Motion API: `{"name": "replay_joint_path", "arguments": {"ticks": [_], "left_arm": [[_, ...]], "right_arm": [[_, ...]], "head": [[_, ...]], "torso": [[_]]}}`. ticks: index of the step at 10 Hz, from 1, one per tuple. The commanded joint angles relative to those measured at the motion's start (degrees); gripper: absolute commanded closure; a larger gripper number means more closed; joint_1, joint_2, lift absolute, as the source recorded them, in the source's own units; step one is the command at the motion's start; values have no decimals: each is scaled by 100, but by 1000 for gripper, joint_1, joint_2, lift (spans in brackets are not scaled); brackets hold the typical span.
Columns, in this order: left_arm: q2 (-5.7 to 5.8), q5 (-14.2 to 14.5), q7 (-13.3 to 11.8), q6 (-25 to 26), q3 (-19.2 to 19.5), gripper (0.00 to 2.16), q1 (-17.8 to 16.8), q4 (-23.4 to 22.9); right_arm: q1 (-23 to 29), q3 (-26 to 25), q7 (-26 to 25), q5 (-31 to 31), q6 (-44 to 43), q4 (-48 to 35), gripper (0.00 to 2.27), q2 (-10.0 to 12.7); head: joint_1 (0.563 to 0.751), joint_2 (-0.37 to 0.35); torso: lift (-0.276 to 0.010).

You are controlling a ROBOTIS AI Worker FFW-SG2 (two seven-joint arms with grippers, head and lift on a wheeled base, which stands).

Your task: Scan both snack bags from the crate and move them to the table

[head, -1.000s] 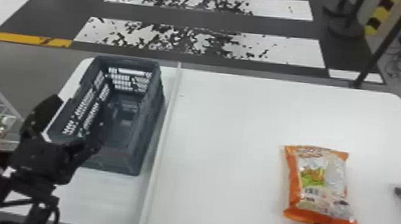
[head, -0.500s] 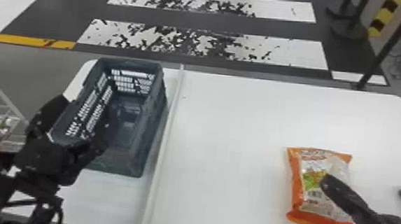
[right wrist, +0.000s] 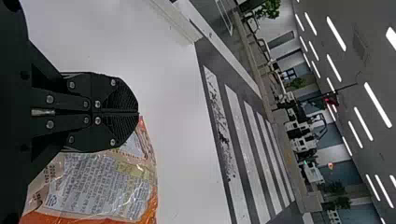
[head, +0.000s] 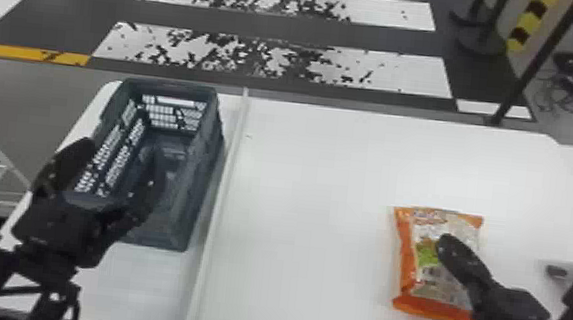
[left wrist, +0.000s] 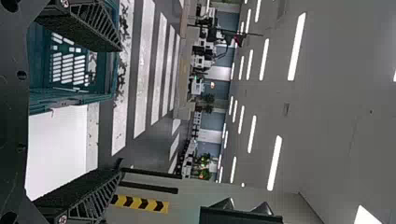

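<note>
Right end effector, nearer of the pair, fingers closed together, nothing between; snack bag, flat on the right of the surface, just beneath and beside it, long axis roughly near-to-far.

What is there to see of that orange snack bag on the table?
The snack bag looks like shiny, crinkled plastic, plump, with orange borders, a pale printed middle and a green patch. It lies on its broad side on the white table, right of the long divider strip. The shut right gripper partly hides it; whether they touch, I can't tell.
</note>
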Motion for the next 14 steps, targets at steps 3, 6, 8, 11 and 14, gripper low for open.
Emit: {"name": "replay_joint_path", "arguments": {"ticks": [3, 6, 8, 11, 14], "left_arm": [[-24, -4, 5, -17, -31, 60, -28, 27], [-51, -66, 66, 0, -137, 60, -89, 97], [-59, -31, 137, 0, -251, 60, -89, 97], [-59, -57, 207, 317, -497, 60, -142, 80], [-51, -75, 207, 370, -594, 60, -142, 124]], "right_arm": [[61, -231, 109, -138, -475, 383, 2250, -54], [263, -144, 162, -226, -879, 427, 2250, -45], [325, -82, 144, -252, -1090, 304, 2250, -19], [193, 155, -32, -6, -1055, 418, 2250, -19], [-71, 155, -41, 187, -1249, 1174, 2250, -54]], "head": [[695, -9], [695, -33], [695, -29], [695, -33], [695, -45]], "torso": [[-87], [-87], [-87], [-87], [-87]]}}
